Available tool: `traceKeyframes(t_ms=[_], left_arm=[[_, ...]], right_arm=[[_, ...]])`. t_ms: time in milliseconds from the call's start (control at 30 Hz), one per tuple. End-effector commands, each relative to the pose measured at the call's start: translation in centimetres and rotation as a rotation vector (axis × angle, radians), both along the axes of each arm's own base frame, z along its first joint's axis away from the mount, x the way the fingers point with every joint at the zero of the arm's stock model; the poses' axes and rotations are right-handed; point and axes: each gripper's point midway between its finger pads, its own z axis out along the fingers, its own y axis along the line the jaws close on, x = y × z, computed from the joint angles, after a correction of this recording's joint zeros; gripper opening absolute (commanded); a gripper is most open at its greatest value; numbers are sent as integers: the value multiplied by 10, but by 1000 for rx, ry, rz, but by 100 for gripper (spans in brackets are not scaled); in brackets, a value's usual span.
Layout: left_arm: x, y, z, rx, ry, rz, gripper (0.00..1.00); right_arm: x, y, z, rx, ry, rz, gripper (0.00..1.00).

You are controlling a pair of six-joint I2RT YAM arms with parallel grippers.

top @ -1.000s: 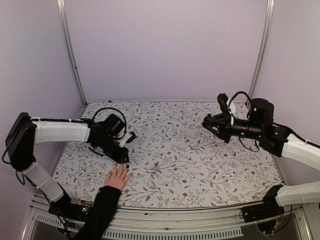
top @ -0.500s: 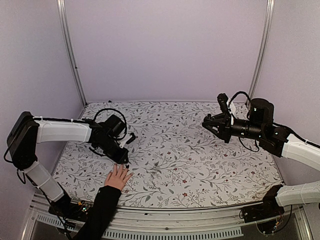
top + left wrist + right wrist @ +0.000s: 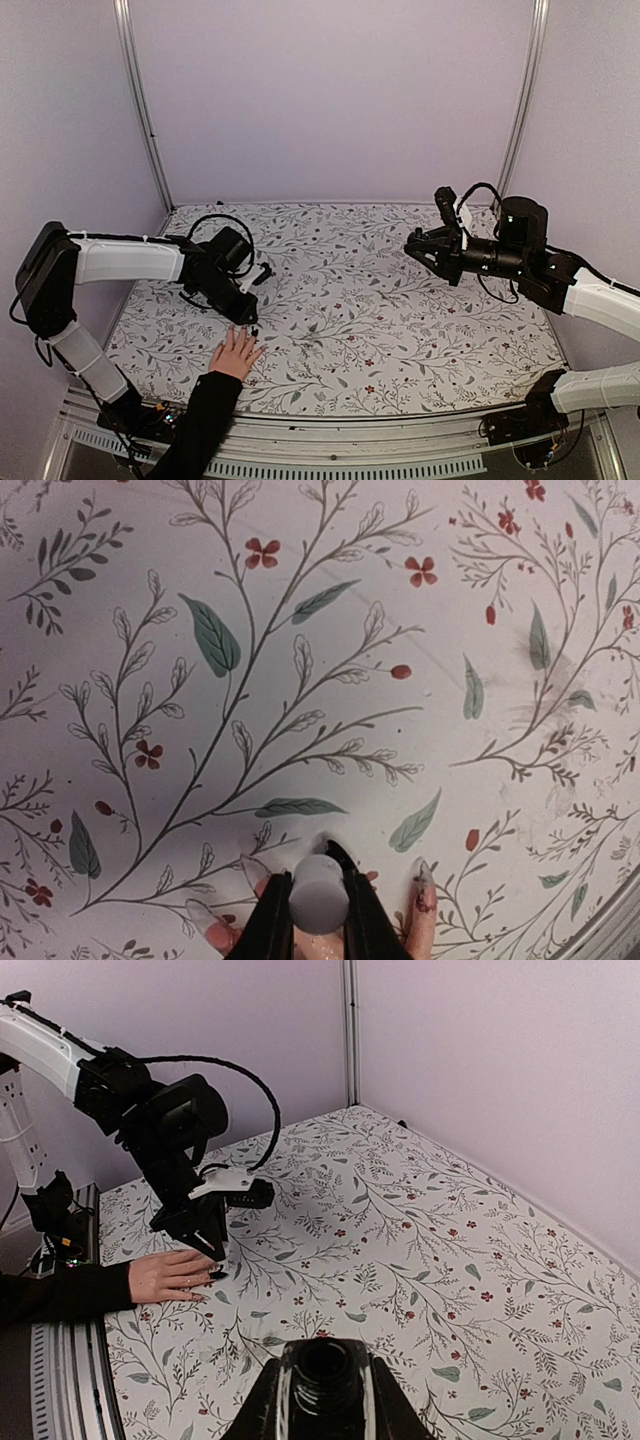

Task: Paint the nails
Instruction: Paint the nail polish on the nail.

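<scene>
A light-skinned hand [image 3: 236,353] with a black sleeve lies flat with spread fingers at the table's near left; it also shows in the right wrist view [image 3: 170,1275]. My left gripper [image 3: 248,320] is shut on a white brush cap [image 3: 318,892], whose dark brush tip touches a fingertip. In the left wrist view one nail [image 3: 424,882] carries dark smears and another nail [image 3: 200,912] looks clear. My right gripper [image 3: 412,245] is held high at the right, shut on an open dark bottle [image 3: 322,1380].
The flower-patterned tablecloth [image 3: 380,310] covers the table. Lilac walls and metal corner posts [image 3: 140,110] enclose it on three sides. The person's black-sleeved arm [image 3: 195,425] crosses the near edge at the left.
My left arm has shifted very slightly over the fingertips. The hand and my right arm have not moved.
</scene>
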Motion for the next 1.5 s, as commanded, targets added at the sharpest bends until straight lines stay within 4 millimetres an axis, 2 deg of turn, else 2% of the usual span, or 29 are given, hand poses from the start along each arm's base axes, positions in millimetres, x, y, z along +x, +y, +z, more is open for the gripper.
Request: traceKeyframes(t_ms=[0, 267, 500, 967, 1467], left_arm=[[12, -4, 13, -20, -30, 0, 0], [14, -2, 29, -25, -59, 8, 0], [7, -3, 34, -45, -49, -5, 0], [-4, -7, 12, -43, 14, -33, 0], [-1, -8, 6, -31, 17, -33, 0]], right_arm=[[0, -3, 7, 16, -25, -12, 0], [0, -2, 7, 16, -24, -6, 0], [-1, -2, 8, 19, -25, -1, 0], [-1, -2, 8, 19, -25, -3, 0], [0, -3, 6, 15, -22, -9, 0]])
